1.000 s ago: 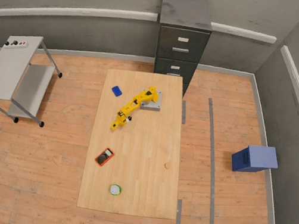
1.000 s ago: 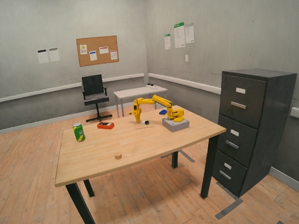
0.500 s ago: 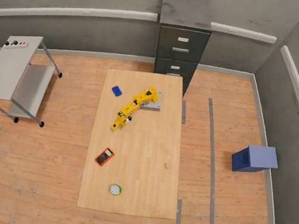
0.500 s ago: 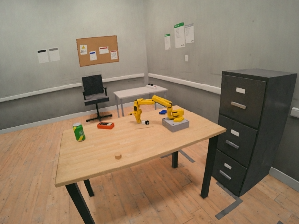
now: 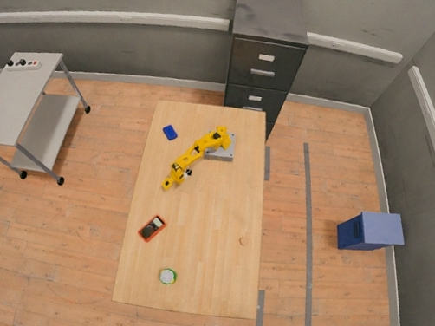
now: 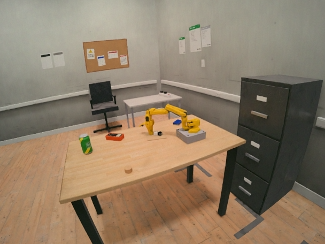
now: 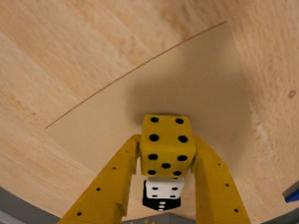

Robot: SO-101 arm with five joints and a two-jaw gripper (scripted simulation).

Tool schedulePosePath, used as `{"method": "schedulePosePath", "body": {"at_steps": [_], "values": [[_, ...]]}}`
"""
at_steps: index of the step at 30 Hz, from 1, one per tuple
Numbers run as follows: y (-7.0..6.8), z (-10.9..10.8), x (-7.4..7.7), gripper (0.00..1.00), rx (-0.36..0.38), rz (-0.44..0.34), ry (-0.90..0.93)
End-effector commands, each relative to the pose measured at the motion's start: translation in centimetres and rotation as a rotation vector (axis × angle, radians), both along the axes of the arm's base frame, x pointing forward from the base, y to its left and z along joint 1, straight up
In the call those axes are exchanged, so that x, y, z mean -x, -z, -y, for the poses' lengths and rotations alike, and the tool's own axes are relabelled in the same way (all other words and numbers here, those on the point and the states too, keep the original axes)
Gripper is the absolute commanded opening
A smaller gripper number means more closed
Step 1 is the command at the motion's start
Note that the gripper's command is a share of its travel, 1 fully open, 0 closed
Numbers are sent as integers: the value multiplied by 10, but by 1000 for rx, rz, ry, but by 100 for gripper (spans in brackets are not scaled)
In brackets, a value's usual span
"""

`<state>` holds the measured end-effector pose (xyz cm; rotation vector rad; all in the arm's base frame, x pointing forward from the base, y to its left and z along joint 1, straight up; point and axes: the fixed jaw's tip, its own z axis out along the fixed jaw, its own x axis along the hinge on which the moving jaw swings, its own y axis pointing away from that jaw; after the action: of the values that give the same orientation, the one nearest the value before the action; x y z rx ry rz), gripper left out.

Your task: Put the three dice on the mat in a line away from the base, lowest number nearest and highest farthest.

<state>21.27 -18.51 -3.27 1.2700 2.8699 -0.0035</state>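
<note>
Claw: pinching the yellow die, above the mat.
White die: just baseward.
Black die: nearest base.
Risk: knocking the white die through lowering too close; tipping through uneven release.

Yellow with black pips on one die; white with black pips on another; black with white pips on a third.

a blue box-like item, a red-cased multimeter and a green can share the table; a dark filing cabinet stands just beside it.
</note>
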Motion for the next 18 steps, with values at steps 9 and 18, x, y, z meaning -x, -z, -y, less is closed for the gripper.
{"method": "schedulePosePath", "body": {"at_steps": [9,18], "values": [[7,0,3,0,-10,-9,13],[8,0,3,0,-10,-9,13]]}}
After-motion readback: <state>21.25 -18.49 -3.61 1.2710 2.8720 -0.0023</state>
